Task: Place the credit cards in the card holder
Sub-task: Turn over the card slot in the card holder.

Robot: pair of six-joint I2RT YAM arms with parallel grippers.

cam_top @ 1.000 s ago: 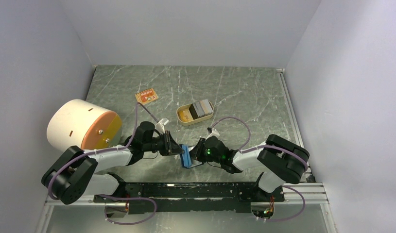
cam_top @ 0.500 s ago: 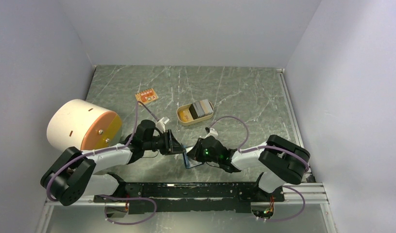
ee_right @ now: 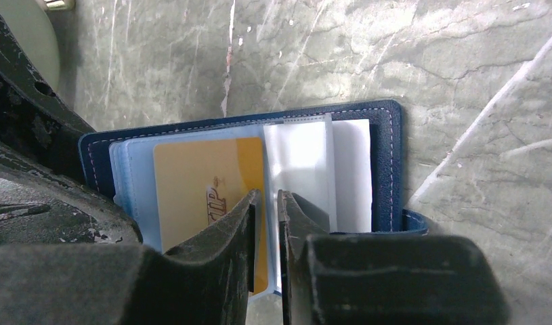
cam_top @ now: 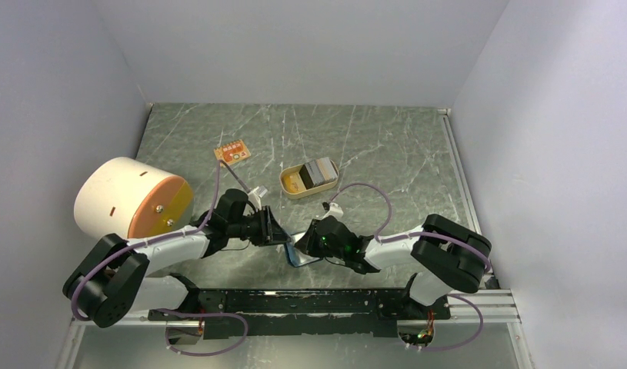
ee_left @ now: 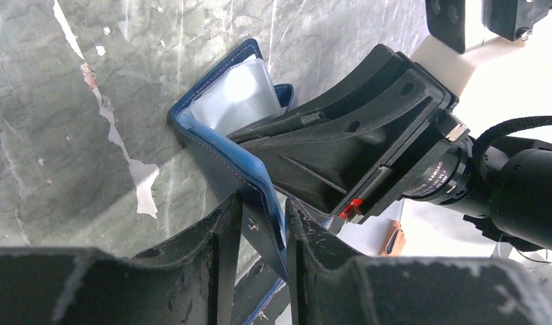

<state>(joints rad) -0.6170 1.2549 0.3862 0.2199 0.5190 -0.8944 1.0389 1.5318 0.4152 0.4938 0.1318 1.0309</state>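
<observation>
The card holder stands open on the table between my two grippers, navy outside with clear sleeves inside. In the left wrist view its navy cover runs between the fingers of my left gripper, whose jaws stand slightly apart around it, open. My right gripper is shut on a clear sleeve of the card holder. A yellow card sits in the sleeve to its left. The credit cards, a grey and white stack, stand in the tan tray farther back.
A large white drum with an orange face lies at the left beside my left arm. A small orange board lies at the back left. Grey walls close in the table on three sides.
My left gripper's jaws have parted from a tight grip on the cover. The card holder has tipped and spread wider between the grippers. My right gripper has kept its grip.
</observation>
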